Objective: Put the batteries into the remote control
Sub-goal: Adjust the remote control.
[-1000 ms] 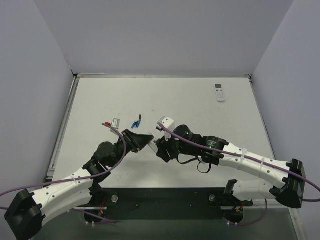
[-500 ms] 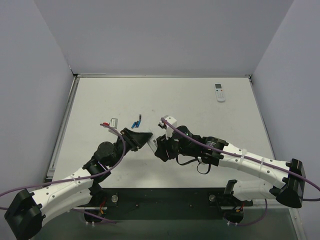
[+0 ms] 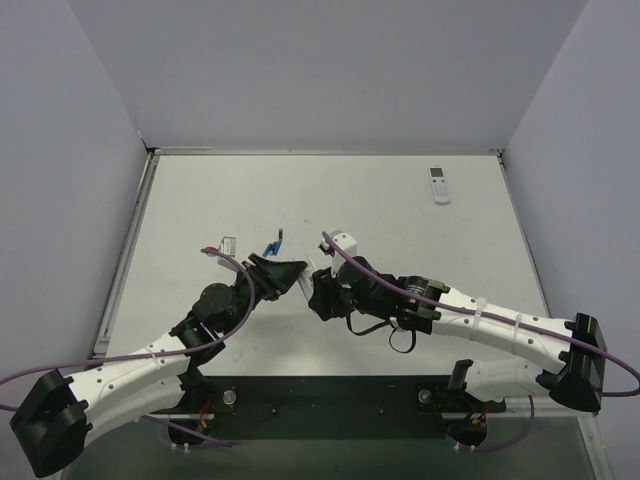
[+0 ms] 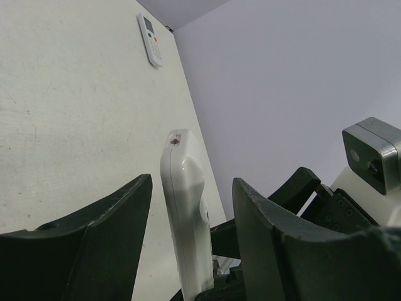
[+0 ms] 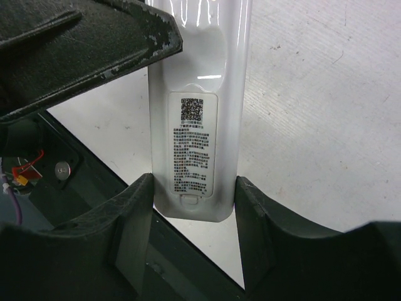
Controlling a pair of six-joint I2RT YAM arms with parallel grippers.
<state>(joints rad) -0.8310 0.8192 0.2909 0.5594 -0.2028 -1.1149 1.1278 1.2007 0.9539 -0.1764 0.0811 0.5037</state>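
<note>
Right gripper (image 5: pixel 194 185) clamps the remote (image 5: pixel 199 113); left gripper (image 4: pixel 192 182) gapes loosely around it. Batteries (image 3: pixel 272 245) lie just beyond, tiny, blurred.

bare table (image 3: pixel 420 235) across far centre; obstacles: batteries (image 3: pixel 272 245) mid-left, second remote (image 3: pixel 439 185) far right, remote control (image 4: pixel 185 188) near centre

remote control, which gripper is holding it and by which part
The right gripper clamps the remote control by its side edges at the labelled end. The left gripper stands open around it, gaps both sides.
</note>
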